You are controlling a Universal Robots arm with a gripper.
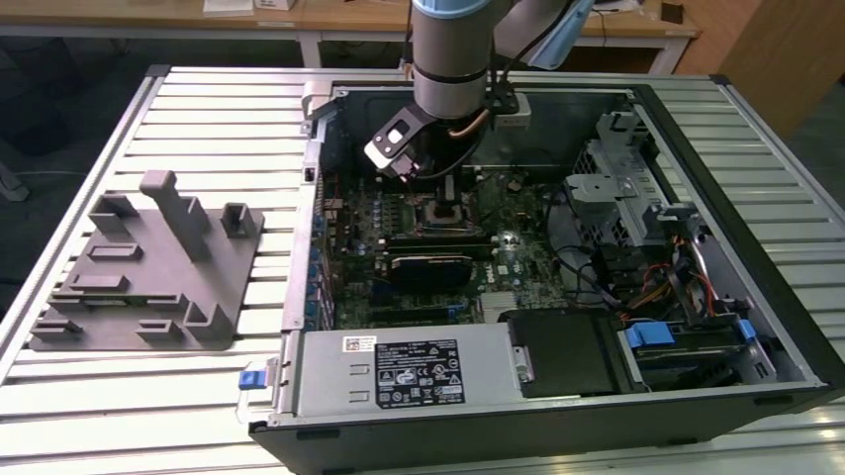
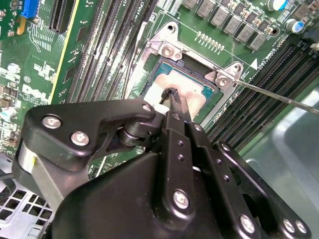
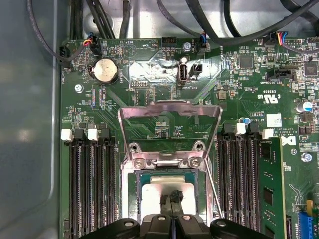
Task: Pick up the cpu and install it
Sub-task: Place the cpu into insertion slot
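The cpu [image 3: 154,191] lies flat inside the open socket [image 3: 197,172] of the green motherboard, its silvery top plate showing; the second wrist view has the cpu [image 2: 192,92] in the socket's black frame. My gripper [image 3: 172,195] stands over the middle of the chip with its two thin black fingers pressed together. Their tips [image 2: 172,94] are at the chip's top face, and I cannot tell whether they touch it. The socket's metal load plate [image 3: 169,107] is flipped up and open. In the exterior view my gripper [image 1: 442,188] reaches down into the computer case above the socket [image 1: 442,211].
The socket's thin lever [image 2: 279,94] sticks out sideways. Memory slots [image 3: 89,189] flank the socket, one with a green module [image 3: 269,184]. Case walls [image 1: 311,198], a drive cage [image 1: 620,198] and the power supply [image 1: 396,371] surround the board. A grey tray with posts [image 1: 145,277] sits outside, at the exterior view's left.
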